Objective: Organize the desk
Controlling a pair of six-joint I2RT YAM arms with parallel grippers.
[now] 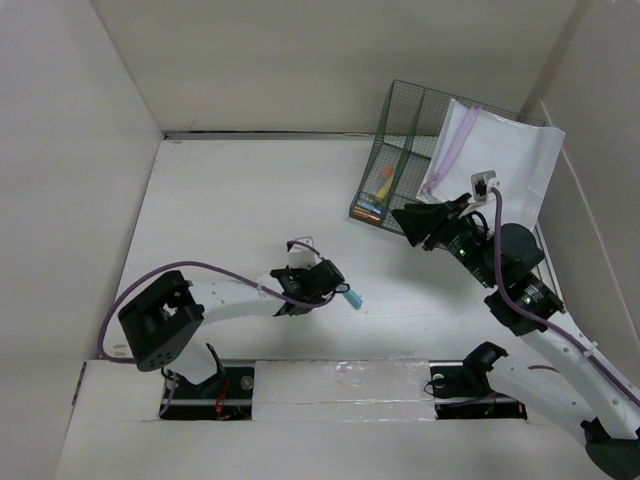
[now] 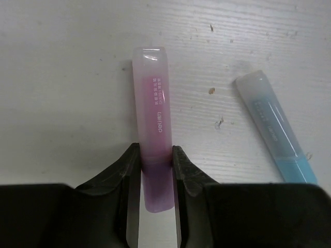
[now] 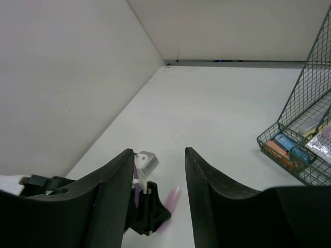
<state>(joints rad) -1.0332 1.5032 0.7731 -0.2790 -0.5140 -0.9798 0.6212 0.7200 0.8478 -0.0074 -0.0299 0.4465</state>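
Nearest the lens, the left gripper [image 2: 155,153] has its jaws drawn in narrow against both sides of a pink highlighter [image 2: 151,93], gripping it near one end. The other end points straight ahead, so the highlighter's long axis runs in line with the gripper's reach. Everything sits on the white table [image 1: 250,190], walled by pale panels, with the left gripper working near its middle and close to the arm bases. At the far right corner stands the green mesh basket [image 1: 398,118], with a zip pouch [image 1: 495,150] leaning in it and small coloured items in its front compartments. The basket lies up and to the right of the held highlighter, across a bare stretch of tabletop. The right gripper [image 3: 159,151] hovers just in front of the basket, its jaws moderately apart and holding nothing. It is much the nearer arm to the basket and could get in the way of a carry. A blue highlighter [image 2: 271,134] lies just to the right of the pink one, angled away and not touching, so lifting straight up looks safest.
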